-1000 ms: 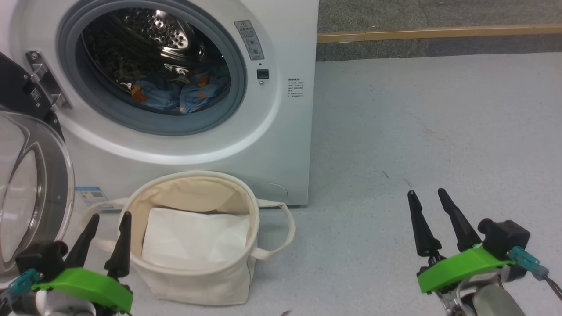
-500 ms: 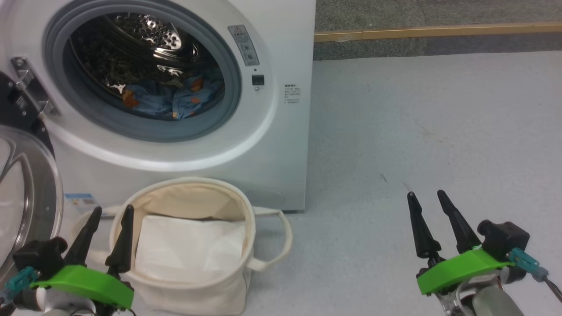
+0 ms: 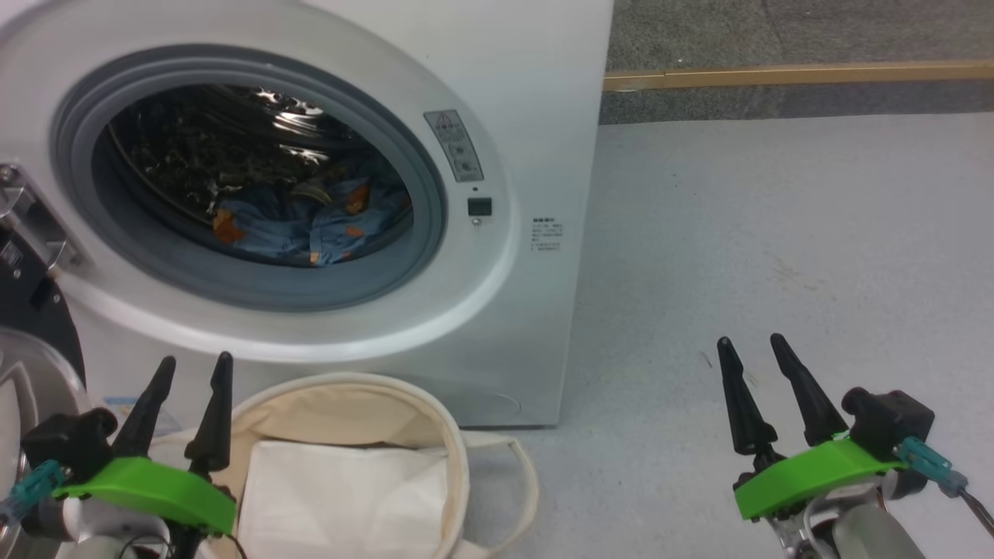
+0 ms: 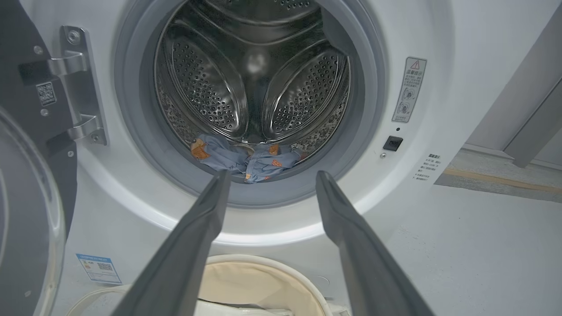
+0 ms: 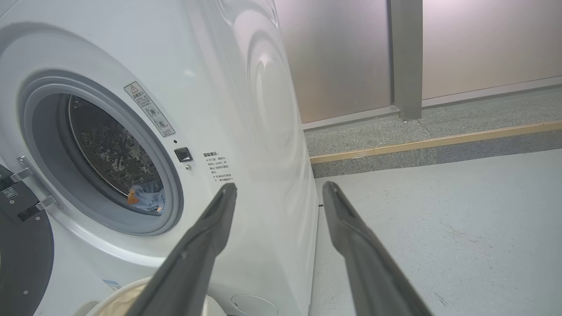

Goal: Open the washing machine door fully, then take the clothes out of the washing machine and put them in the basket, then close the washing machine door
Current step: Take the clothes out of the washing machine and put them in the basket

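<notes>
The white washing machine (image 3: 528, 140) stands at the left with its drum mouth uncovered. The washing machine door (image 3: 27, 326) hangs swung out at the far left edge, also seen in the left wrist view (image 4: 30, 210). Blue clothes (image 3: 303, 229) with orange prints lie at the bottom of the steel drum (image 4: 246, 156) (image 5: 147, 199). The cream basket (image 3: 353, 388) sits on the floor right below the mouth. My left gripper (image 3: 196, 361) is open beside the basket's left rim, and its fingers point at the clothes (image 4: 273, 175). My right gripper (image 3: 749, 341) is open over bare floor, right of the machine (image 5: 280, 186).
A flat white folded sheet (image 3: 342, 497) lies inside the basket. Grey floor (image 3: 776, 233) stretches to the right of the machine. A wooden strip (image 3: 776, 76) runs along the back, with wall panels (image 5: 342, 57) and a grey post behind it.
The whole head view has shifted: the machine looks bigger and sits lower and further right, and the basket lower, so the camera moved. Both grippers stay open.
</notes>
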